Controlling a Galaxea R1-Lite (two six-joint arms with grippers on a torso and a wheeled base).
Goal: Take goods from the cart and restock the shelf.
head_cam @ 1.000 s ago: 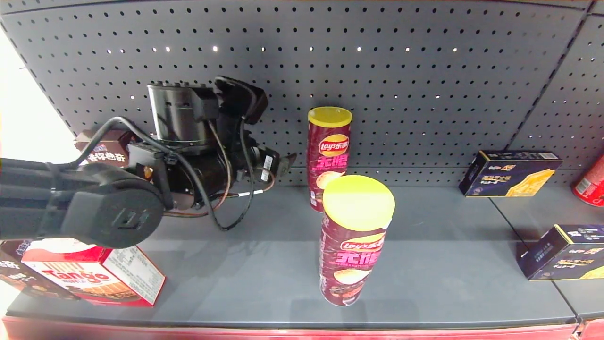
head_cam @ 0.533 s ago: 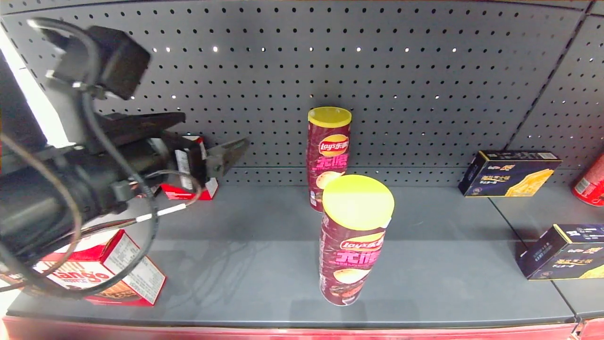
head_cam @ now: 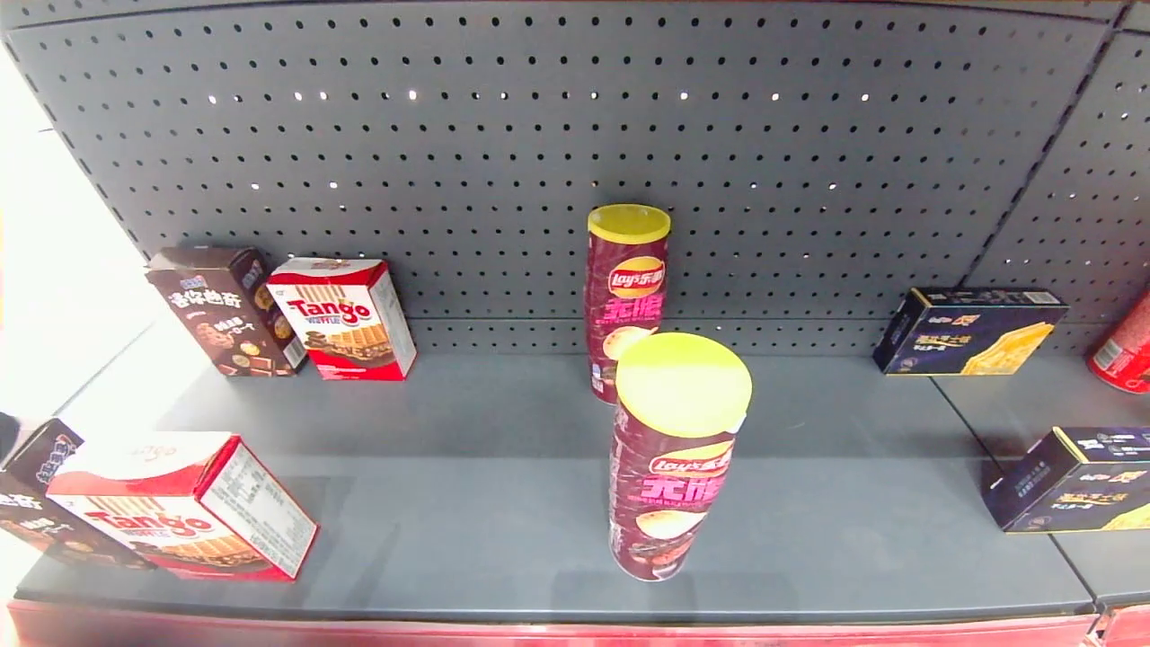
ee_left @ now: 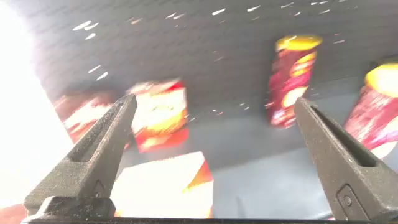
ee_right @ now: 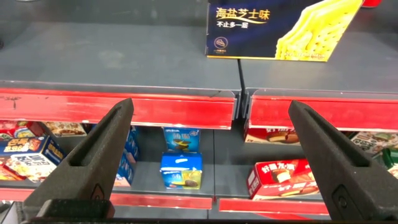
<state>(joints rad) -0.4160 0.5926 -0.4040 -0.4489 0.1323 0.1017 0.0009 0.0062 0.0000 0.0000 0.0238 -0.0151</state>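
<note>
**Wafer box [head_cam: 341,319] upright on shelf [head_cam: 503,449], jaws wide**

It stands ahead of the left gripper [ee_left: 214,104], well apart from its widely spread jaws. The right gripper [ee_right: 209,107] is likewise spread wide, a dark blue box [ee_right: 273,28] ahead of it.

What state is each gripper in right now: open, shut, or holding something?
Left gripper: open, holding nothing.
Right gripper: open, holding nothing.

The left gripper [ee_left: 214,102] is being drawn back from the red wafer box [head_cam: 343,316], which is being left standing just beside the brown box.
</note>
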